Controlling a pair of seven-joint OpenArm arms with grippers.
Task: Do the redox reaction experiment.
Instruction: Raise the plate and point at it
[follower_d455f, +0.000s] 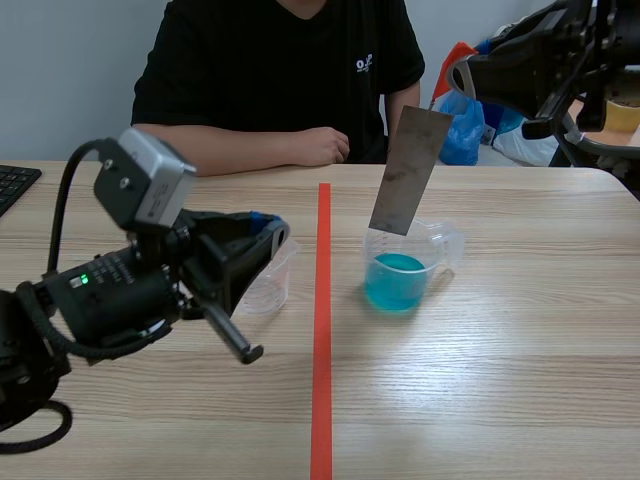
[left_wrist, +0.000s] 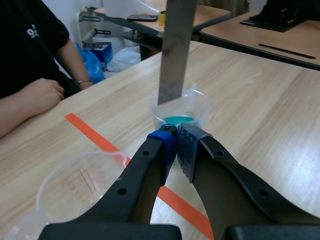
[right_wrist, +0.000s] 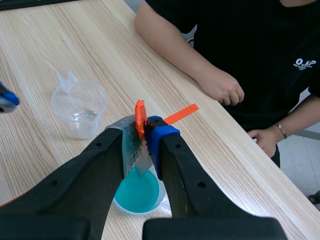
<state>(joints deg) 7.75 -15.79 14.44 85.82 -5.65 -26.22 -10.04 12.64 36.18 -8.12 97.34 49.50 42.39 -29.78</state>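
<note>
- Two black robot arms work over a wooden table (follower_d455f: 500, 380), one from each side, and a person (follower_d455f: 280, 70) in a black shirt sits across it.
- The right claw (right_wrist: 145, 125) is raised high at the far right and pinches the top end of a grey metal strip (follower_d455f: 405, 170).
- An orange bit shows between the fingers at the strip's top.
- The strip hangs down, slightly tilted, over a clear cup (follower_d455f: 430, 240) that stands just right of the red tape line (follower_d455f: 322, 330).
- The strip's lower end is about level with the cup's rim.
- Blue liquid (follower_d455f: 395, 282) fills the bottom of that cup, below the strip's end. I cannot tell whether the strip reaches inside the rim.
- The left claw (left_wrist: 178, 137) is well above the table on the left side, its fingers pressed together on nothing, pointing toward the cup with the liquid.
- An empty cup (follower_d455f: 268, 285), clear with faint red marks, stands left of the tape line, just beside and partly under the left claw.
- The two cups are apart, with the tape line between them.
- The person's forearm lies on the far table edge, with a loosely closed hand (follower_d455f: 320, 147) near the tape line's far end.
- A keyboard (follower_d455f: 12, 185) corner shows at the table's far left edge.
</note>
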